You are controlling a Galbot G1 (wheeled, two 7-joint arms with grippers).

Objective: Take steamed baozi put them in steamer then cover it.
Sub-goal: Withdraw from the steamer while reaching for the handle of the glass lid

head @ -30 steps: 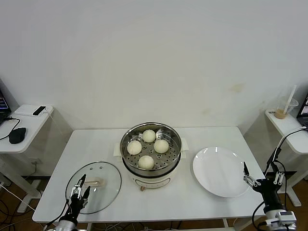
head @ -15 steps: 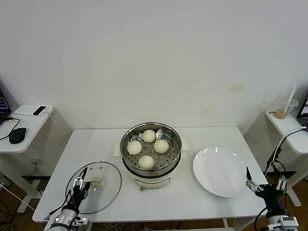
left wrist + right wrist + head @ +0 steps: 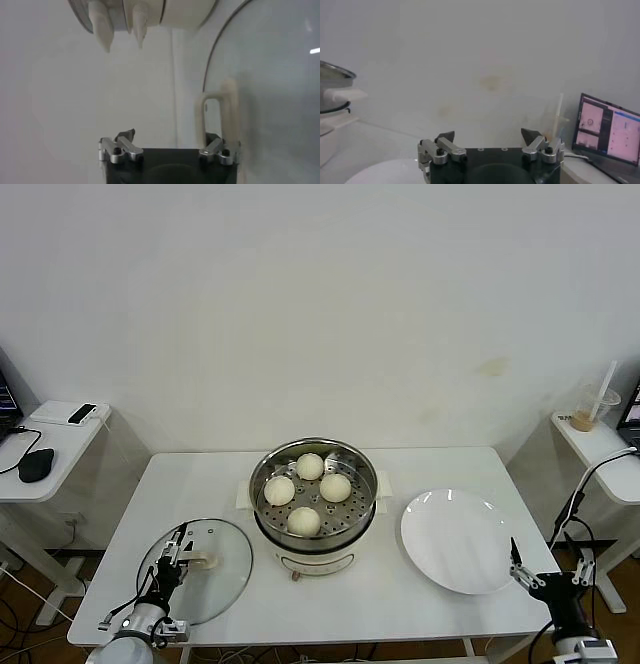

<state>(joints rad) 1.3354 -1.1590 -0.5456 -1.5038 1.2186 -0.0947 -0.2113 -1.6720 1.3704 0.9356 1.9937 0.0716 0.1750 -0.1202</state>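
Several cream-white baozi (image 3: 304,520) lie in the shiny steamer (image 3: 266,467) on its cream pot base (image 3: 317,562) at the table's middle. The glass cover (image 3: 222,583) lies flat on the table left of it, its cream bar handle (image 3: 206,561) up. My left gripper (image 3: 172,553) hovers low over the cover, just left of the handle. In the left wrist view the left gripper (image 3: 169,146) is open; the handle (image 3: 215,115) stands in front of one finger (image 3: 221,149), not between the two. My right gripper (image 3: 541,577) hangs open at the table's front right corner.
A flat white plate (image 3: 458,540) lies right of the steamer, near the right gripper, and shows as a white plate edge (image 3: 385,172) in the right wrist view. Side tables stand at both ends, one with a mouse (image 3: 36,465), one with a cup (image 3: 588,412) and laptop (image 3: 610,132).
My left gripper has moved forward over the cover, closer to its handle. My right gripper has sunk a little toward the front right corner, still open.
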